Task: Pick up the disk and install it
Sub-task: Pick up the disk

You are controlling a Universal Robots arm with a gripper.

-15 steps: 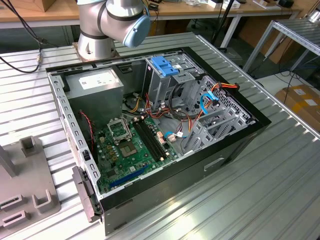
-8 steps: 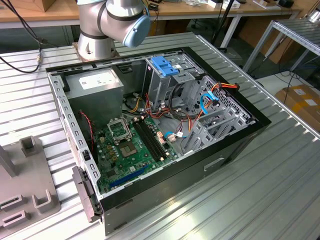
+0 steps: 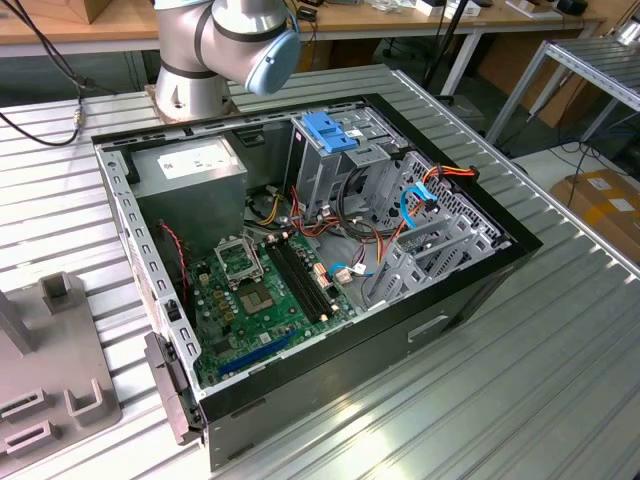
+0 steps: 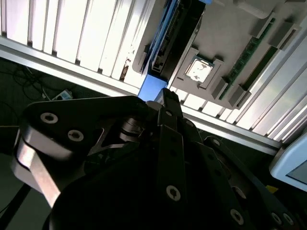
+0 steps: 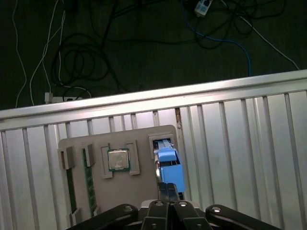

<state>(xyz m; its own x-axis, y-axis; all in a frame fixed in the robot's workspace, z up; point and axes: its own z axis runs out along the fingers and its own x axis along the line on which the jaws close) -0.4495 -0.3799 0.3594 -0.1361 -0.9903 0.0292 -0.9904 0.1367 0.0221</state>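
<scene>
Disk stands on edge in tray slot on desk, end effector fingers together just above it; likely stiff, heavyish, shock-sensitive, so grip its long side edges.

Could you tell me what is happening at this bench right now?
A single robot arm has its gripper right by the blue-framed disk, which stands on edge in a slot of the grey fixture tray, beside a processor chip. The disk is not yet installed; the open computer case waits on the ribbed metal table.
</scene>
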